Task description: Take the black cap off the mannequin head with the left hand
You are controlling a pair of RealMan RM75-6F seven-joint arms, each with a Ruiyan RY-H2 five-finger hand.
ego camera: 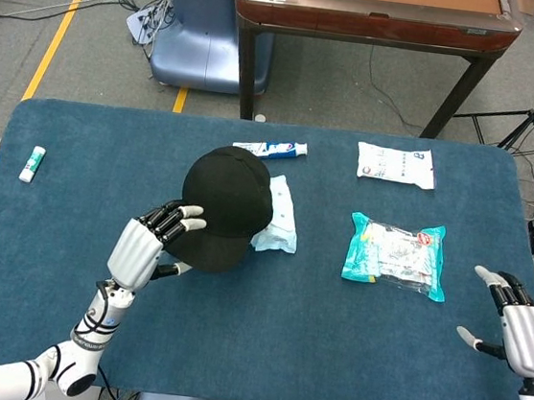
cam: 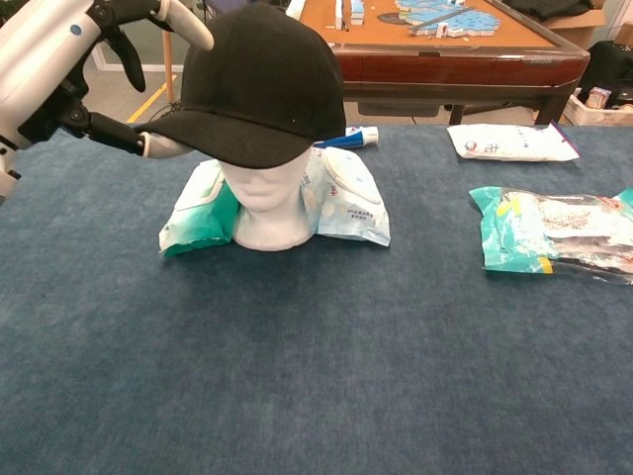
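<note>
The black cap [cam: 259,84] sits loosely on top of the white mannequin head [cam: 263,210], tilted up at the brim so the face shows beneath. My left hand [cam: 57,71] is open around the brim's left edge, thumb under it and fingers over the top. In the head view the left hand [ego camera: 142,248] is at the near-left side of the cap [ego camera: 226,207]. My right hand [ego camera: 525,332] hovers at the table's right edge, far from the cap, fingers apart and empty.
A blue-white wipes pack [cam: 346,198] lies behind the mannequin head. A toothpaste tube [ego camera: 271,147], a white packet [ego camera: 396,165] and a teal packet [ego camera: 398,255] lie on the blue table [ego camera: 259,354]. A small tube [ego camera: 32,163] lies far left.
</note>
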